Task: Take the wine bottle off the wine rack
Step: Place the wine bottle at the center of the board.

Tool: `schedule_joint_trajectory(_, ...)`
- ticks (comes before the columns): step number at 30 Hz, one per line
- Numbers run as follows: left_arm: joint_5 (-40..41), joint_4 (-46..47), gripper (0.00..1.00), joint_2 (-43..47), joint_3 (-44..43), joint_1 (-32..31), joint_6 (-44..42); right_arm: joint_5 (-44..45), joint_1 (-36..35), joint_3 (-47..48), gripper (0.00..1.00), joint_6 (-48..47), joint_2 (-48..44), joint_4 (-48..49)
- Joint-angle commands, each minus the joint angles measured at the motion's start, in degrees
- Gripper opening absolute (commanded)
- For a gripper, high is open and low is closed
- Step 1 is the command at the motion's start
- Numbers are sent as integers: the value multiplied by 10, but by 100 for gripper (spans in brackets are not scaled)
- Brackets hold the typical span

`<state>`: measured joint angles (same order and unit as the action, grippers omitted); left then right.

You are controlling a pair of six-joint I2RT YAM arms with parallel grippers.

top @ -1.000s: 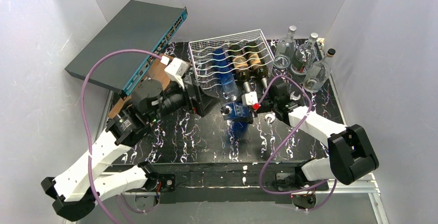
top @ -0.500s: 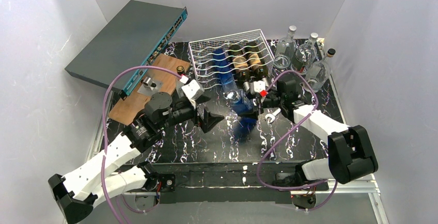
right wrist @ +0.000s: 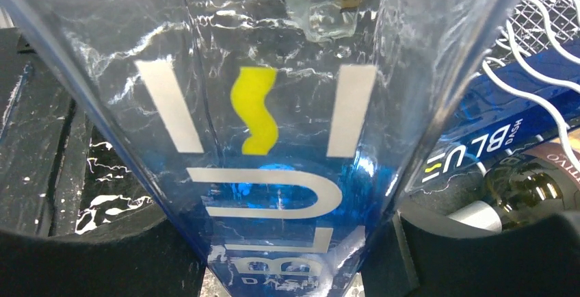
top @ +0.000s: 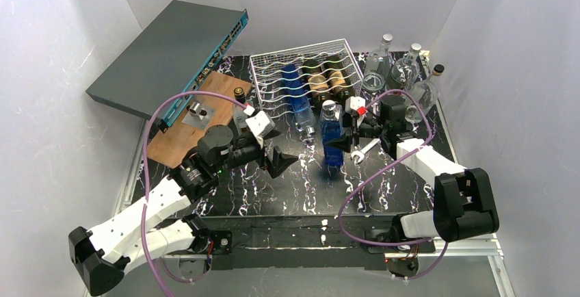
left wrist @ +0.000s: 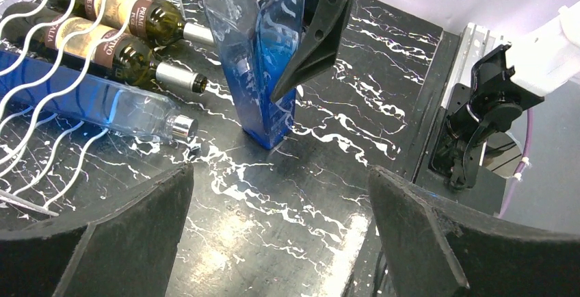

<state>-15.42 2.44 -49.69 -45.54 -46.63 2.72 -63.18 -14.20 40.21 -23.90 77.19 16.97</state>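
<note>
A blue glass bottle (top: 332,133) with a silver cap is held upright above the black marbled table, in front of the white wire wine rack (top: 273,64). My right gripper (top: 338,144) is shut on its lower body. In the right wrist view the bottle (right wrist: 273,139) fills the space between both pads. In the left wrist view the bottle (left wrist: 263,57) has its base above the table. My left gripper (top: 280,161) is open and empty, left of the bottle and apart from it; it also shows in the left wrist view (left wrist: 280,235). A second blue bottle (top: 295,97) and two dark wine bottles (top: 330,81) lie in the rack.
A grey network switch (top: 171,50) leans at the back left over a wooden board (top: 185,129). Three clear glass bottles (top: 403,78) stand at the back right beside the rack. The right arm's base (left wrist: 485,115) sits at the table's near edge.
My right gripper has swung the blue bottle from tilted to upright and still holds it above the table. My left arm has drawn back from the rack and turned right.
</note>
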Motion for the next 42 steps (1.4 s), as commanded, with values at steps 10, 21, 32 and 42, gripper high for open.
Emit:
schedule_joint_trajectory(10,16,11,98,62,39,-2,13,-38,38,22,17,48,-41,8)
schedule_joint_trajectory(21,38,-2,98,101,61,-3,37,-48,77,47,16,39,-60,-44)
schedule_joint_trajectory(32,44,-5,98,114,68,-3,41,-53,118,71,15,54,-70,-62)
schedule_joint_trajectory(42,46,-8,98,119,67,-2,43,-51,203,108,14,34,-74,-118)
